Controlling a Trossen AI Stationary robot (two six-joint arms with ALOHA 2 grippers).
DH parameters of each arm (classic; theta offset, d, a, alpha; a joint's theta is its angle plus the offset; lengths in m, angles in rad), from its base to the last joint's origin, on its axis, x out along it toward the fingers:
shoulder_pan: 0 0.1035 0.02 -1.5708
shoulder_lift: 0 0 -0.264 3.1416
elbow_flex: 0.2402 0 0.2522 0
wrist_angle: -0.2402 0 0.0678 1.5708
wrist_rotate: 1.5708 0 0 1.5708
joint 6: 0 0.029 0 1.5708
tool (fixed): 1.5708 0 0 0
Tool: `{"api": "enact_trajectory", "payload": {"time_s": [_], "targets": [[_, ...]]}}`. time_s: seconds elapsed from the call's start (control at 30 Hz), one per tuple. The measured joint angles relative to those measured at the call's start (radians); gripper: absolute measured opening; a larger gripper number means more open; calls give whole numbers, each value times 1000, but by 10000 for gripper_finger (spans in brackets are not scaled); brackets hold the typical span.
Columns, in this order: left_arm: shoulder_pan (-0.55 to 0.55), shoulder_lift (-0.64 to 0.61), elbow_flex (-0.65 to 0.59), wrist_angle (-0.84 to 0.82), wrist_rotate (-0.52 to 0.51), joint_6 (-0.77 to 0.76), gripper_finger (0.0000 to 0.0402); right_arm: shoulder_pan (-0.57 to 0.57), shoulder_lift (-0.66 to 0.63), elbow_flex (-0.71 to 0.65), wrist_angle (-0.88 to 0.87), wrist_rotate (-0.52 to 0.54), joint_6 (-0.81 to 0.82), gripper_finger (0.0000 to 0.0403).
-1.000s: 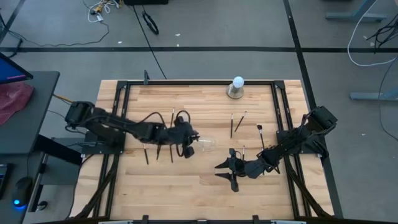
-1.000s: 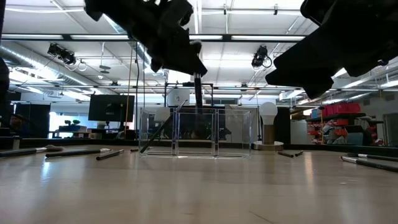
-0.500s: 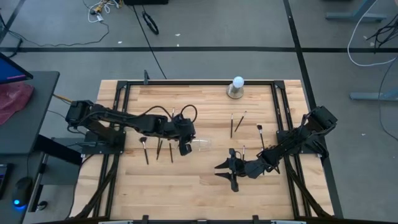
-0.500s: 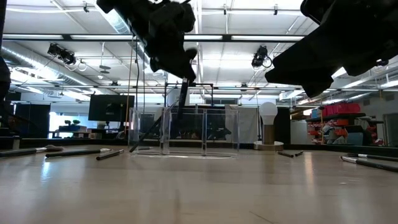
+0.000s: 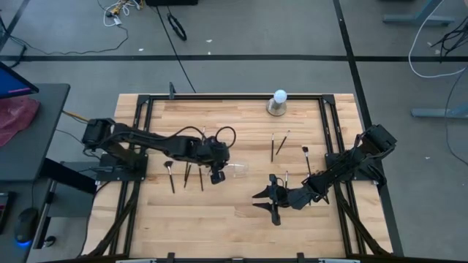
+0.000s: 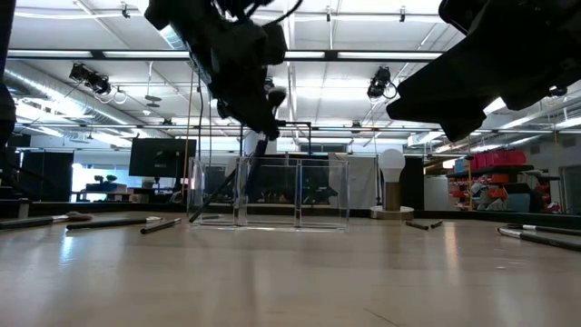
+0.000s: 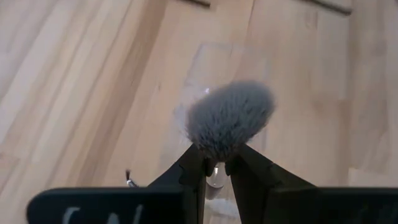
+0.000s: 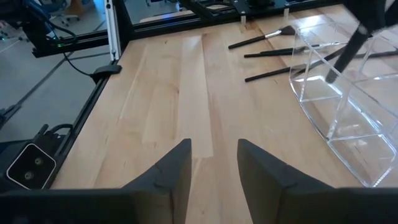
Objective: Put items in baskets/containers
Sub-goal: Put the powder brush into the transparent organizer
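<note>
My left gripper (image 5: pixel 216 175) (image 7: pixel 214 160) is shut on a makeup brush with a fluffy grey head (image 7: pixel 230 118), over the clear plastic holder (image 5: pixel 235 169) (image 6: pixel 268 191). The brush's dark handle (image 8: pixel 348 50) slants down inside the holder. Three brushes (image 5: pixel 187 174) lie on the table left of the holder, and several more (image 5: pixel 278 145) lie to its right. My right gripper (image 5: pixel 274 199) (image 8: pixel 214 165) waits open near the table's middle front, with nothing between its fingers. My left gripper pinches the brush between its two fingers just below the bristle head, at the silvery ferrule (image 7: pixel 213 176). The fingers (image 7: pixel 194 167) slant down from the table's left. The head stands up past the fingertips, and the handle hangs tilted below them into the holder.
A white ball on a grey base (image 5: pixel 278 102) stands at the table's far edge. Black frame rails (image 5: pixel 333 124) run along the table's sides. Bare wood (image 5: pixel 219 219) lies in front of the holder.
My left gripper has drawn back toward the table's left and tipped its fingers further down, still shut on the brush. The brush has gone from upright to slanting. The holder has slid a little toward the table's left.
</note>
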Motion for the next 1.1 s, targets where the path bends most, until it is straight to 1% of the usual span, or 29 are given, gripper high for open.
{"api": "enact_trajectory", "payload": {"time_s": [0.23, 0.47, 0.57, 0.77, 0.87, 1.0, 1.1], "targets": [[0, 56, 0, 23, 12, 8, 63, 0, 0, 0, -1, 0, 0, 130], [0, 67, 0, 35, 13, 8, 65, 0, 0, 1, -8, 0, 0, 130], [0, 73, 0, 46, 13, 8, 78, 0, 1, 1, -7, 0, 0, 130], [7, 101, 0, 58, 11, -8, 120, 0, 1, 1, -8, 0, 0, 130], [16, 101, 0, 64, -34, -30, 132, 0, 1, 1, -8, 0, 0, 130], [19, 99, 0, 95, -102, -37, 133, 0, 1, 1, -8, 0, 0, 130], [21, 97, 0, 133, -109, -56, 128, 0, 1, 1, -8, 0, 0, 130]]}}
